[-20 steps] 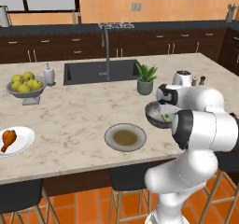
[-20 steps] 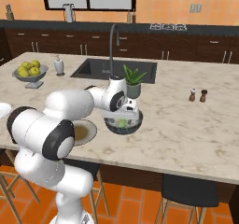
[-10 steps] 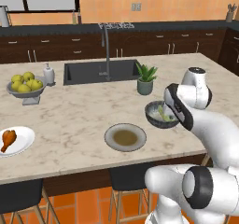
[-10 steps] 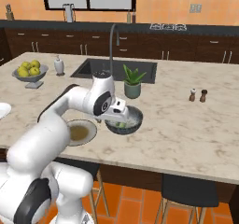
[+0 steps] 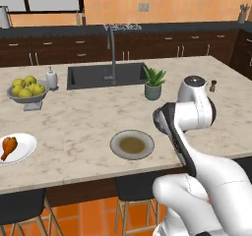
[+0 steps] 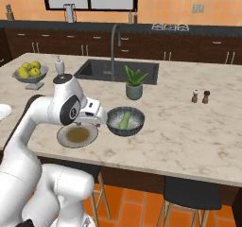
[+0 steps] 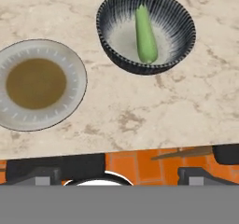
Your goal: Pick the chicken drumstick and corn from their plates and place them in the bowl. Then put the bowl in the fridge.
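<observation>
The gripper (image 7: 119, 174) hung with its jaws spread wide, grasping nothing. Ahead of the jaws, the corn (image 7: 145, 33) lay inside the dark ribbed bowl (image 7: 177, 17), with the grey-rimmed plate (image 7: 70, 69) just beside it on the counter (image 7: 154, 106).

Seeing no readable text, labels, brands, numbers or signs anywhere in my views.
</observation>
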### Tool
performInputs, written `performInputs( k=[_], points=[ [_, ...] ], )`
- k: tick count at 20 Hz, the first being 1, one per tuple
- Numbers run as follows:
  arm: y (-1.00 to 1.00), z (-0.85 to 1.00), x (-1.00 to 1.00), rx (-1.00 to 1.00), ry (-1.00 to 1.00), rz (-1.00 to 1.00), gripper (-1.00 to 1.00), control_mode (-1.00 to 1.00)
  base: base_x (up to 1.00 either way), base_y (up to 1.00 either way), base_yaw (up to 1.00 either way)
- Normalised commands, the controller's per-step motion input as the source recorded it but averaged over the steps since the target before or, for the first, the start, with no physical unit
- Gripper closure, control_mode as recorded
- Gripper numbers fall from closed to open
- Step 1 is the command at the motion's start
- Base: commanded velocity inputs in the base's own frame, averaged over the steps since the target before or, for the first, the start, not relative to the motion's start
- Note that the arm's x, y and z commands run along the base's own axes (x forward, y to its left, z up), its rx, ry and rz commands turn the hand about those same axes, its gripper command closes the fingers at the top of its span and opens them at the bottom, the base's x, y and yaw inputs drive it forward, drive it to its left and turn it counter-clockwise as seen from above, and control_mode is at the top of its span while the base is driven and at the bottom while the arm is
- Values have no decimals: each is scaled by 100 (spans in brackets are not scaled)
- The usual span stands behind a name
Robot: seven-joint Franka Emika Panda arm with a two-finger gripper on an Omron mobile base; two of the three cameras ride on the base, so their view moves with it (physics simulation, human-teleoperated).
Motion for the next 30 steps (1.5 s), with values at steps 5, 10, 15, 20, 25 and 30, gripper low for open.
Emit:
performInputs(
  k=[5, 10, 15, 20, 25, 30],
  points=[
    [19, 13, -32, -1, 0, 0, -100, 100, -25, 14, 0],
    [0, 0, 0, 0, 0, 0, -100, 100, -56, 89, 6],
    [0, 0, 0, 0, 0, 0, -100, 100, -18, 100, 10],
    [0, 0, 0, 0, 0, 0, -100, 100, 20, 100, 1],
    [0, 0, 0, 0, 0, 0, -100, 100, 13, 100, -4],
    [0, 0, 0, 0, 0, 0, -100, 100, 40, 58, -6]
  ],
)
